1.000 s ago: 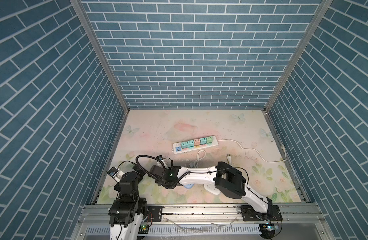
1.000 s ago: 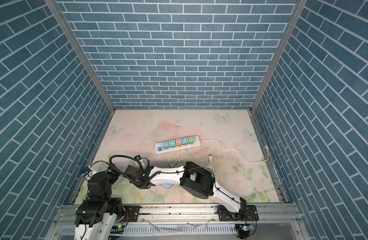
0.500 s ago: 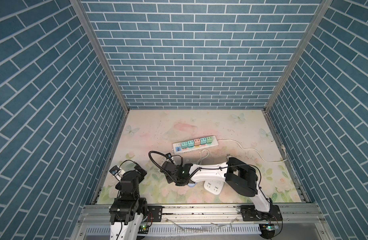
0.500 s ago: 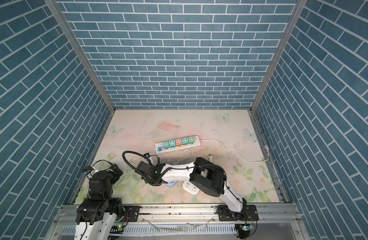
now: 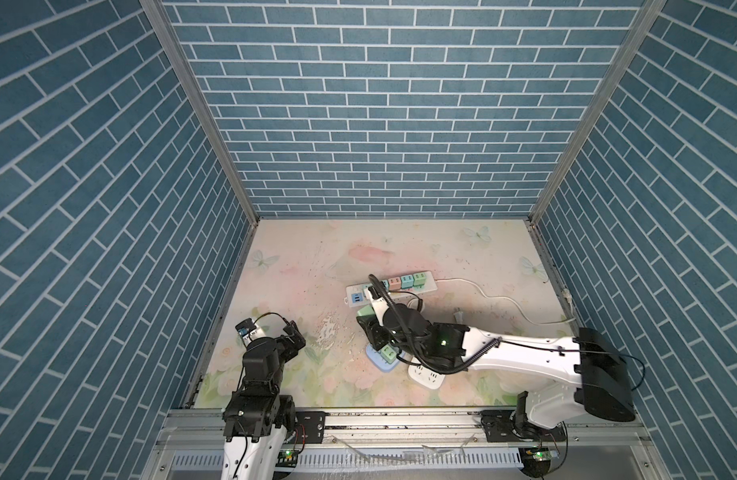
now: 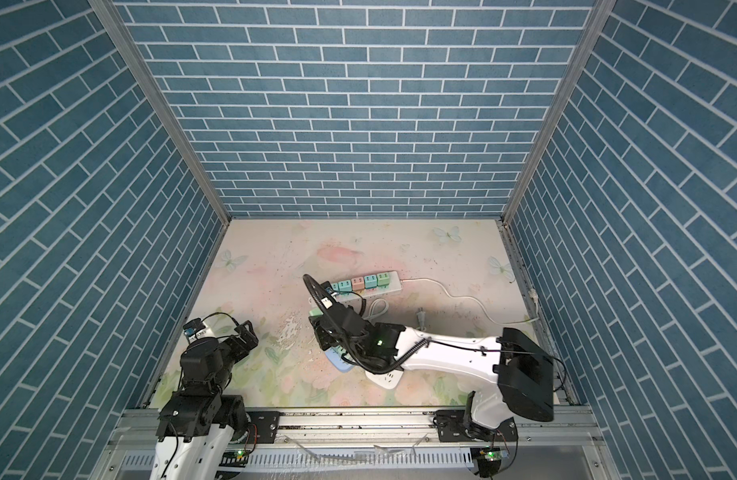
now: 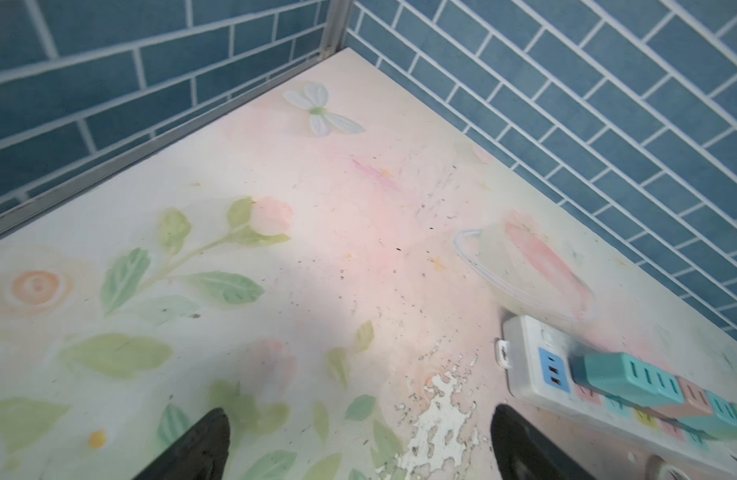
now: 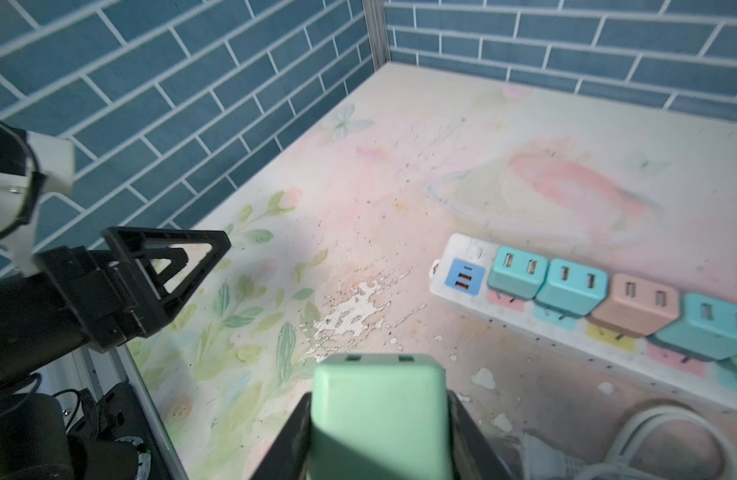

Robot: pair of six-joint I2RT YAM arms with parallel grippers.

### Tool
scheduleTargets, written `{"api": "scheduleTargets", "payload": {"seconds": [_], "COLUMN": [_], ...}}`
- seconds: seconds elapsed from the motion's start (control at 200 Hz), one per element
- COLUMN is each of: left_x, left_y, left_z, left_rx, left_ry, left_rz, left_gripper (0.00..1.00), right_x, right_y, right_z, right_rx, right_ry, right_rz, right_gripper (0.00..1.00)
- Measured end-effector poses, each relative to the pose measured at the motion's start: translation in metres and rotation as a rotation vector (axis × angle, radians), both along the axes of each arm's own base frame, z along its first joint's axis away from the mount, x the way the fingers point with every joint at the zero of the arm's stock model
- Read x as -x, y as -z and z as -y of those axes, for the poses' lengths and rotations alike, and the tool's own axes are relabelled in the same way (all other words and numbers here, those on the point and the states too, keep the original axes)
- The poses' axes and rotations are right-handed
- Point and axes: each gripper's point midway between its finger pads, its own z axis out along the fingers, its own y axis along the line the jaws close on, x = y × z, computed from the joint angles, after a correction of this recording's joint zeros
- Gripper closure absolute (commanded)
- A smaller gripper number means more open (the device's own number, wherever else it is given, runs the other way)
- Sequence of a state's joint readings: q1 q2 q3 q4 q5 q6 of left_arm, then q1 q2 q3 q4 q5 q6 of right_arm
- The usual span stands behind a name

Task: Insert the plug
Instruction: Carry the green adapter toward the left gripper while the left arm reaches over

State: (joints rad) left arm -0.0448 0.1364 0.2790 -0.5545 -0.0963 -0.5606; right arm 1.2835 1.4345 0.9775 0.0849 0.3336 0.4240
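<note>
At the right tool: jaws partly closed on the mint-green plug, one pad on each flank; the grip looks square.
Plug heading: the face with two slots points away from the wrist, toward the corner post. The prongs are hidden, so I cannot tell which face carries them.
Plug long axis: seems to lie along the tool's reach, oblique to the strip's length.
Plug place: in a top view it hangs near the blue-port end of the power strip, on the robot's side and apart from it.
Power strip: one row is filled with chargers; the coloured sockets beside them look free.
Step in hand: carrying the plug up off the table, I judge; it is not yet inserted.
Next move: calls for bringing the prongs square over a free socket, then pressing straight in.
Left tool: wide open and empty, low over the surface.
</note>
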Motion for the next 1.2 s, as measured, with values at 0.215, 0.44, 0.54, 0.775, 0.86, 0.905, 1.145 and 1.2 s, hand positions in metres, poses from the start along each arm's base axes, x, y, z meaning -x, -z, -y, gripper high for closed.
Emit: {"api": "scheduleTargets", "payload": {"seconds": [0.215,0.44,0.54,0.775,0.86,0.905,1.145,1.2], "left_x": [-0.021,-0.027,-0.018,0.015,0.024,0.028,0.044,0.043], "left_y": [-0.011,-0.051,-0.072,-0.097,-0.091,-0.085,-0.06,-0.058], "left_z": [0.046,0.092,0.118,0.174,0.194,0.204,0.258,0.267], "left_rx": [0.066,0.135,0.128,0.106,0.092,0.077,-0.034,-0.051], "left_ry": [0.261,0.497,0.617,0.875,0.957,0.995,1.162,1.176], "left_rz": [0.025,0.076,0.121,0.158,0.124,0.098,-0.019,-0.03], "left_gripper": [0.07,0.15,0.17,0.22,0.22,0.23,0.24,0.25], "right_x": [0.0,-0.004,-0.002,0.015,0.022,0.026,0.036,0.037], "right_y": [0.0,0.017,0.026,0.048,0.052,0.053,0.049,0.049], "right_z": [0.054,0.074,0.08,0.094,0.098,0.099,0.093,0.091], "right_rx": [0.008,0.094,0.11,0.113,0.096,0.088,0.073,0.07], "right_ry": [0.014,0.015,-0.002,-0.106,-0.147,-0.166,-0.242,-0.254], "right_rz": [0.203,0.349,0.392,0.483,0.525,0.544,0.614,0.62], "right_gripper": [1.0,1.0,1.0,1.0,1.0,1.0,1.0,1.0]}}
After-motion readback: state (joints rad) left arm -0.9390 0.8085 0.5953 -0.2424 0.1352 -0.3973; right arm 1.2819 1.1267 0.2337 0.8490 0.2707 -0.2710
